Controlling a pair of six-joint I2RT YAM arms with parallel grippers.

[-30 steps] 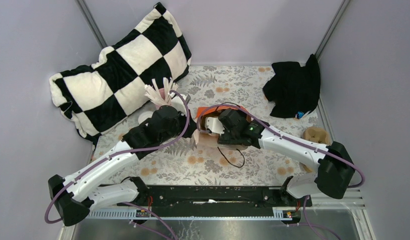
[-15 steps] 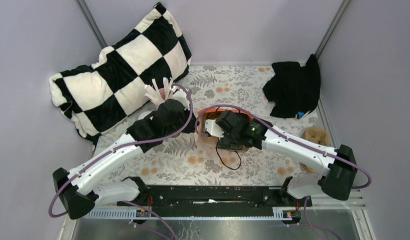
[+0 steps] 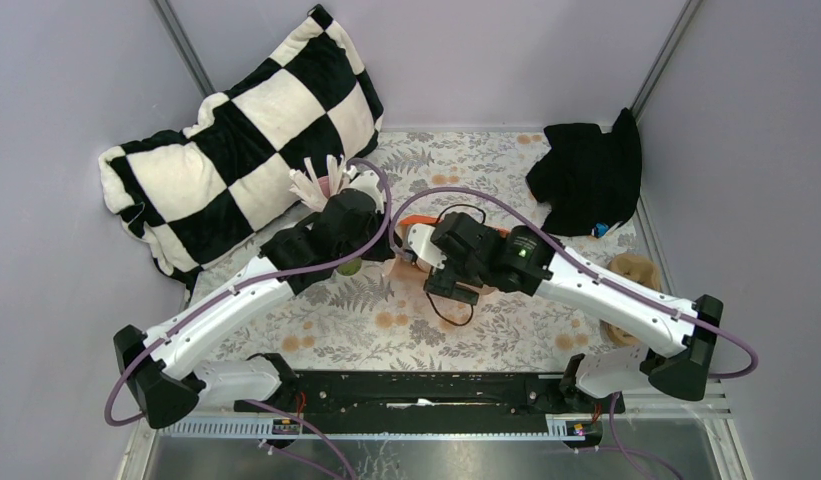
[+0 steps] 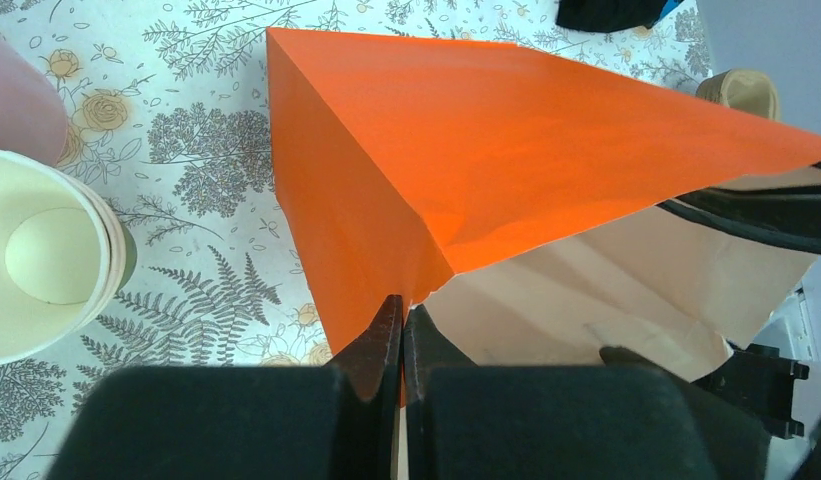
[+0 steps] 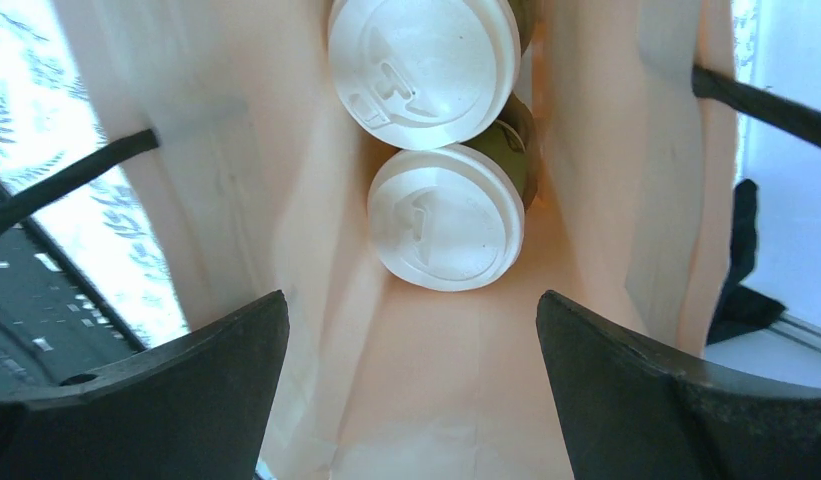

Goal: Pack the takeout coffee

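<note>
**Overhead view.** Table (image 3: 506, 320) under a floral cloth. Left arm (image 3: 226, 310) and right arm (image 3: 606, 290) reach in and meet at mid-table. Black-and-white chequered pillow (image 3: 236, 150) at the far left. Crumpled black cloth (image 3: 586, 180) at the far right. Pink cup of white sticks (image 3: 321, 185) just beyond the left wrist.

**Left wrist view.** Left pincer (image 4: 402, 320): fingers together, clamped on the near rim of an orange paper bag (image 4: 506, 150). The bag's mouth gapes, showing a plain brown lining. Stack of lidless green paper cups (image 4: 46, 260) stands on the table beside the bag, not touching it.

**Right wrist view.** Right pincer (image 5: 408, 310): fingers spread wide, gripping nothing, looking down into the bag. Takeout coffee: two small green paper cups under round white plastic lids, upright on the bag's floor. One lidded cup (image 5: 423, 65) is at the top of the frame. The other lidded cup (image 5: 448, 217) touches it just below.
</note>
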